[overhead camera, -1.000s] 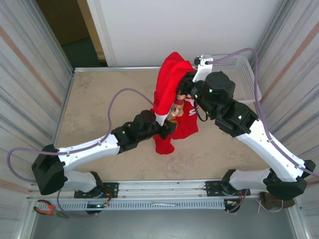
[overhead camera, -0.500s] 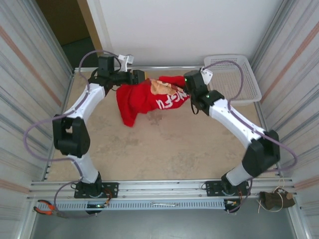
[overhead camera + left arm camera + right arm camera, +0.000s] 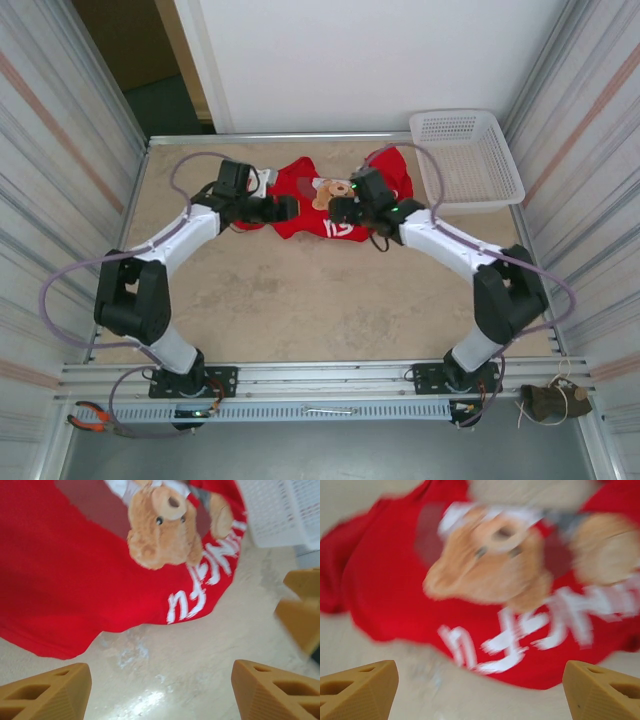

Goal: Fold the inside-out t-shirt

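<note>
Red t-shirt [image 3: 300, 188] lies spread at the far middle of the table [image 3: 320, 300]. Its long axis runs left to right, bear print up, lettering toward the near edge. Left gripper [image 3: 160, 695] and right gripper [image 3: 480, 690] both gape wide and empty above the cloth. A white basket [image 3: 465, 150] sits beside its right end.

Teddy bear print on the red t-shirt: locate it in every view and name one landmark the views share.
Top external: teddy bear print at upper centre, on the t-shirt.
Left wrist: top centre, sharp.
Right wrist: upper centre, blurred.
Shared landmark: the white lettering just below the bear, seen also at and.
</note>
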Controlling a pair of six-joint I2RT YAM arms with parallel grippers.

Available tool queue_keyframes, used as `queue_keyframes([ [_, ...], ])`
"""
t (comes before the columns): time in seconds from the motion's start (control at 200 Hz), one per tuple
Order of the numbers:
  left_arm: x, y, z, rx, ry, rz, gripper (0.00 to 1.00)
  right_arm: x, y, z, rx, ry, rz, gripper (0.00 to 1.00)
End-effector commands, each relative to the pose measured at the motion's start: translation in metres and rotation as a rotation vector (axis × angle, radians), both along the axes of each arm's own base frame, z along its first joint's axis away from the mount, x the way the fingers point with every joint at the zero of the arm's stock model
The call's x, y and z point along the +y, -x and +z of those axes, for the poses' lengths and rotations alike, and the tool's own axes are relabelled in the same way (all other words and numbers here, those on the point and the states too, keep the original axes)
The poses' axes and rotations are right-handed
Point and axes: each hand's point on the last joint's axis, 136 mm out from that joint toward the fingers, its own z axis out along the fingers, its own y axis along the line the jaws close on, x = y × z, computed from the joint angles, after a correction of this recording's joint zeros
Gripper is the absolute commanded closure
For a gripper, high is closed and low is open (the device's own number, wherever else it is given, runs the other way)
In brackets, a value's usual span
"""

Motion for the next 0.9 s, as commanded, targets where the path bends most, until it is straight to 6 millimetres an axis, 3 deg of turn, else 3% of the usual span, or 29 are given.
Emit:
queue_keyframes([
  [0.0,0.019,-0.004,-0.041,0.031,-0.158,0.021,0.25,0.035,0.005,-0.032,0.018,0.096,0.199,0.15],
  [0.11,0.023,-0.015,-0.06,0.049,-0.222,0.019,0.25,0.045,-0.008,-0.06,0.051,0.167,0.21,0.14],
  [0.205,0.021,-0.025,-0.073,0.063,-0.243,0.01,0.25,0.042,-0.024,-0.078,0.056,0.214,0.172,0.14],
  [0.381,0.013,-0.042,-0.093,0.094,-0.246,0.005,0.25,0.033,-0.049,-0.096,0.084,0.199,0.107,0.22],
  [0.416,0.011,-0.045,-0.097,0.096,-0.25,0.004,0.27,0.032,-0.052,-0.099,0.096,0.19,0.104,0.3],
  [0.446,0.01,-0.049,-0.099,0.099,-0.253,0.006,0.29,0.032,-0.054,-0.099,0.102,0.177,0.106,0.43],
  [0.481,0.008,-0.052,-0.102,0.102,-0.25,0.002,0.38,0.03,-0.055,-0.1,0.116,0.161,0.111,0.7],
  [0.536,0.004,-0.055,-0.103,0.103,-0.242,-0.016,0.61,0.029,-0.053,-0.094,0.125,0.134,0.125,1.0],
  [0.621,0.0,-0.053,-0.095,0.098,-0.23,-0.047,1.0,0.023,-0.047,-0.079,0.121,0.111,0.145,1.0],
  [0.691,-0.002,-0.044,-0.079,0.088,-0.203,-0.067,1.0,0.017,-0.035,-0.057,0.115,0.068,0.169,1.0],
  [0.736,-0.005,-0.036,-0.059,0.067,-0.161,-0.079,1.0,0.014,-0.024,-0.041,0.116,0.029,0.197,1.0],
  [0.897,-0.02,0.019,0.01,0.032,-0.031,-0.147,1.0,0.007,0.028,0.021,0.12,-0.085,0.327,1.0],
])
